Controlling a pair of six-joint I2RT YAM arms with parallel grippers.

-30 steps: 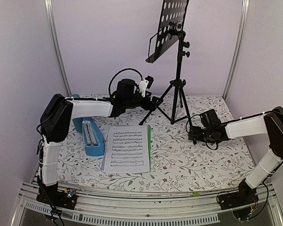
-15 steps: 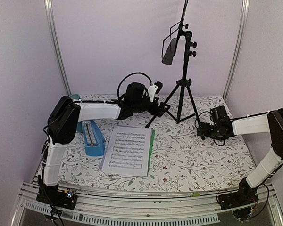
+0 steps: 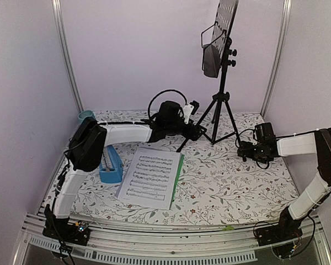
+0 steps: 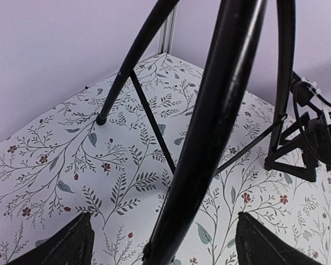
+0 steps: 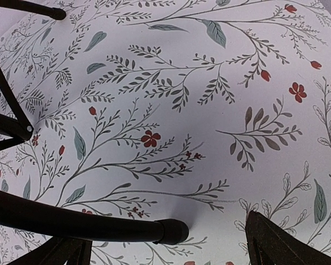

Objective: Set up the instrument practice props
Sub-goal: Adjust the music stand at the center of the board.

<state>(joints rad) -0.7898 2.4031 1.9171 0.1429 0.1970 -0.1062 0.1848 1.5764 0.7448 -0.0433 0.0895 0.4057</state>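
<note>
The black tripod music stand [image 3: 223, 77] stands upright at the back right, its perforated desk [image 3: 216, 38] tilted nearly edge-on. My left gripper [image 3: 196, 131] is open, and one tripod leg [image 4: 220, 110] runs between its wide-apart fingers [image 4: 71, 245]. My right gripper [image 3: 244, 150] is open low over the cloth, with another leg's rubber foot [image 5: 174, 232] lying between its fingers [image 5: 287, 237]. The white and green sheet-music pages [image 3: 151, 176] lie flat at centre front. The blue metronome [image 3: 110, 165] lies to their left, beside my left arm.
A teal cup [image 3: 85, 116] stands at the back left corner. The floral cloth [image 3: 226, 182] covers the table, with purple walls close behind and at both sides. A metal rail [image 3: 165, 232] runs along the near edge.
The music stand has shifted right and back and its desk has turned somewhat. Both grippers moved right with its legs. The pages have turned slightly.
</note>
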